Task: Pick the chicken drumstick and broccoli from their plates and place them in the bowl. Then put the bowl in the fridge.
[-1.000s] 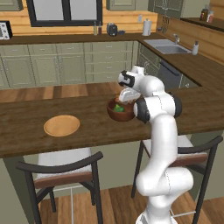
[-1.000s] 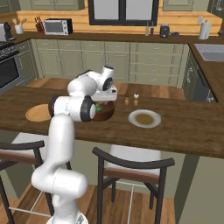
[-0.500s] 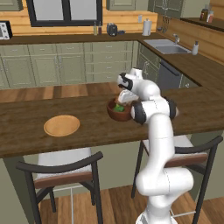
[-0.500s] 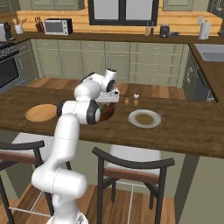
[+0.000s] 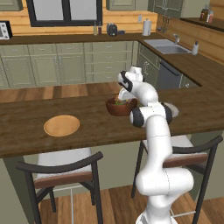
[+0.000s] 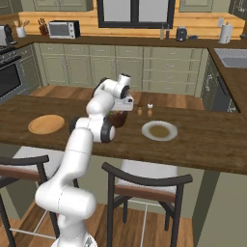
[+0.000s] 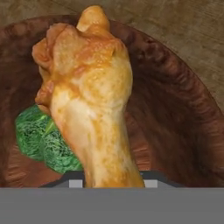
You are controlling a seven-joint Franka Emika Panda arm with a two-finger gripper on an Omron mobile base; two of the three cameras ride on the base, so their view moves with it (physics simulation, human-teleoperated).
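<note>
Gripper [image 5: 124, 97] sat over bowl [image 5: 119, 106] on wooden counter [image 5: 26, 118], jaws clamped on chicken drumstick [image 7: 89, 100]. Drumstick hung inside bowl rim, above broccoli [image 7: 41, 141] lying on bowl floor. Tan plate [image 5: 61, 125] well apart to left, pale grey plate [image 6: 159, 130] right of bowl.

The dark wooden bowl [image 5: 120, 106] sits on the worktop [image 5: 26, 133] toward its far edge, with some green showing inside it. The arm's white hand [image 5: 127, 85] hangs just above the bowl's far rim. The tan plate [image 5: 61, 125] lies well apart, nearer the worktop's left end.
</note>
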